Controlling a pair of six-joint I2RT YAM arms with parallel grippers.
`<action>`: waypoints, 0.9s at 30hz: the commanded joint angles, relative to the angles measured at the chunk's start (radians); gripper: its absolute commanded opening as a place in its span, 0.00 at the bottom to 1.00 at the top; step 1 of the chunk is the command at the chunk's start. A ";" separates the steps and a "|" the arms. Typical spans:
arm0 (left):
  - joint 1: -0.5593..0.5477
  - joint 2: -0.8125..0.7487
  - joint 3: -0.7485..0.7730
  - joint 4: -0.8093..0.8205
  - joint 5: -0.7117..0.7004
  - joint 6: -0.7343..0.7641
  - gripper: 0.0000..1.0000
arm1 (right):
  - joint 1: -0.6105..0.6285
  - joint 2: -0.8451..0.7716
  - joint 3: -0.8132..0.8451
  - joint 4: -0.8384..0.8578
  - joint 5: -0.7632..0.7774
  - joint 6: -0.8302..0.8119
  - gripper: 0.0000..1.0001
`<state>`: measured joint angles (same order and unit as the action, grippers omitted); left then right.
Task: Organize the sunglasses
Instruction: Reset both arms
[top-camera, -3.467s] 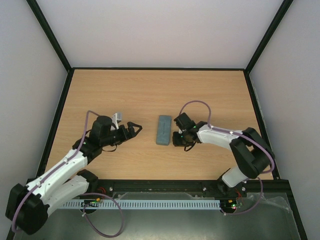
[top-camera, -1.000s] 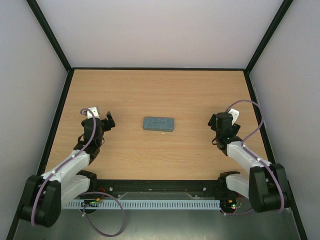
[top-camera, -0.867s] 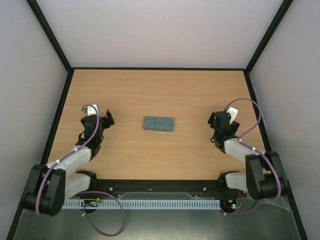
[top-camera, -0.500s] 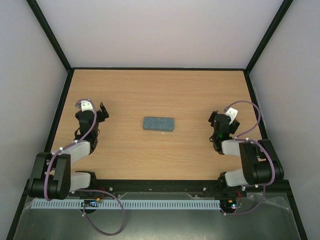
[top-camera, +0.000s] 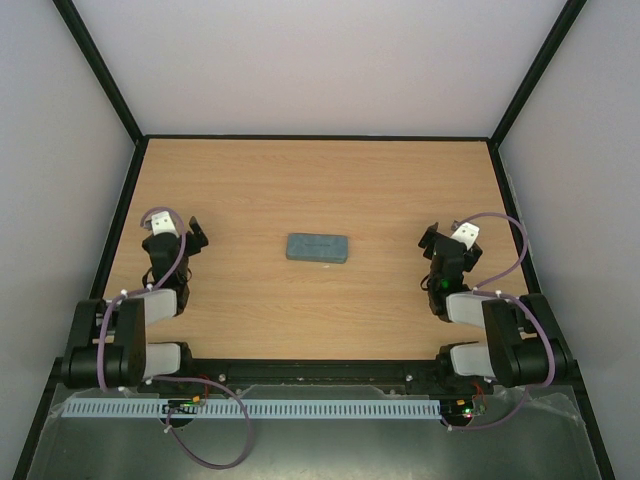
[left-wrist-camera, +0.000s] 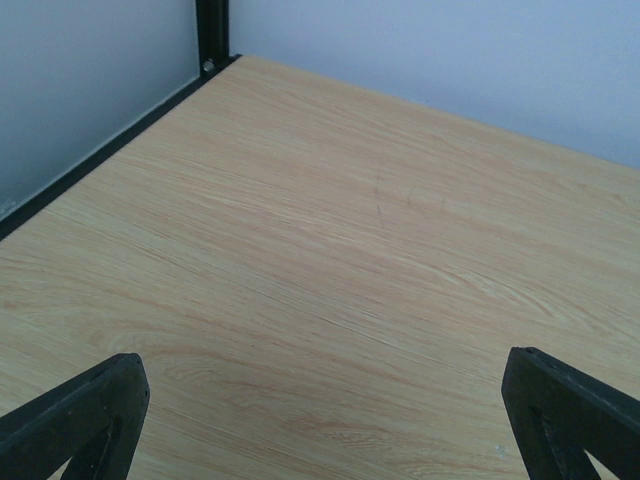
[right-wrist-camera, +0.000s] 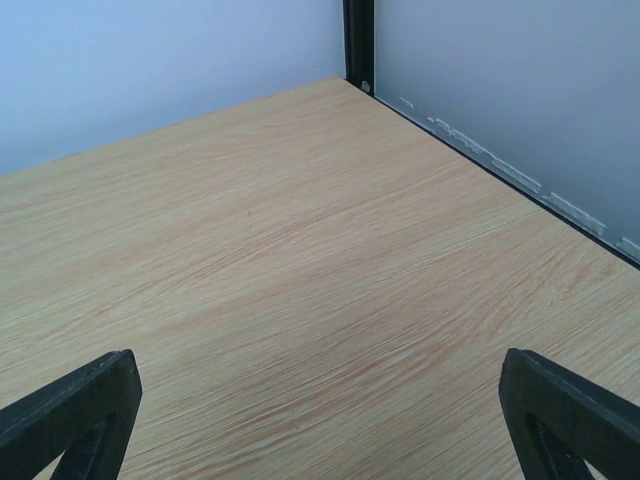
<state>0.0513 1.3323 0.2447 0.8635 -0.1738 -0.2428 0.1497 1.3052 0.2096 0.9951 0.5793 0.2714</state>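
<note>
**Figure. Table with closed case, both arms folded near their bases.**

The sunglasses appear in none of the three views. The only object on the table (top-camera: 320, 180) is the case (top-camera: 317, 247). It lies shut and flat near the centre with its long side running left to right. The sunglasses are therefore judged to be inside it, and the task to be at or near its end.

The left gripper (left-wrist-camera: 322, 420) and right gripper (right-wrist-camera: 320, 420) both stand wide and hold nothing. Each wrist view shows two dark fingertips at the bottom corners with bare wood between them. Both grippers are well apart from the case, one to each side.

*Risks.* The contents cannot be checked through the closed lid. A slim arm or lens edge caught in the seam would leave the lid unlatched or strain the thin frame. No gap shows from above, though the seam is too small to judge. The case rests free on a smooth surface, so a gripper returning low could push it sliding or spin it rather than seat on it.

*Materials and shapes.*
- **Case:** grey-blue, oblong, rounded corners, matte and faintly textured top.
- **Table:** light wood-grain laminate, flat and smooth, with fine streaks.
- **Surround:** a black frame (top-camera: 300, 137) and pale, plain walls (top-camera: 320, 60).
- **Fingertips:** black, angular and wedge-like.
</note>
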 joint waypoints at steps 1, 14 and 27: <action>0.010 0.066 0.065 0.090 -0.004 0.020 0.99 | -0.002 -0.029 -0.019 0.036 0.027 -0.020 0.99; -0.038 0.149 0.034 0.272 0.007 0.132 1.00 | -0.004 0.134 -0.013 0.265 -0.001 -0.083 0.98; -0.050 0.201 -0.001 0.384 0.051 0.170 0.99 | -0.006 0.176 0.018 0.258 -0.036 -0.104 0.98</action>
<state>0.0029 1.5280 0.2466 1.1706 -0.1341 -0.0914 0.1493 1.4799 0.2157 1.1950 0.5301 0.1780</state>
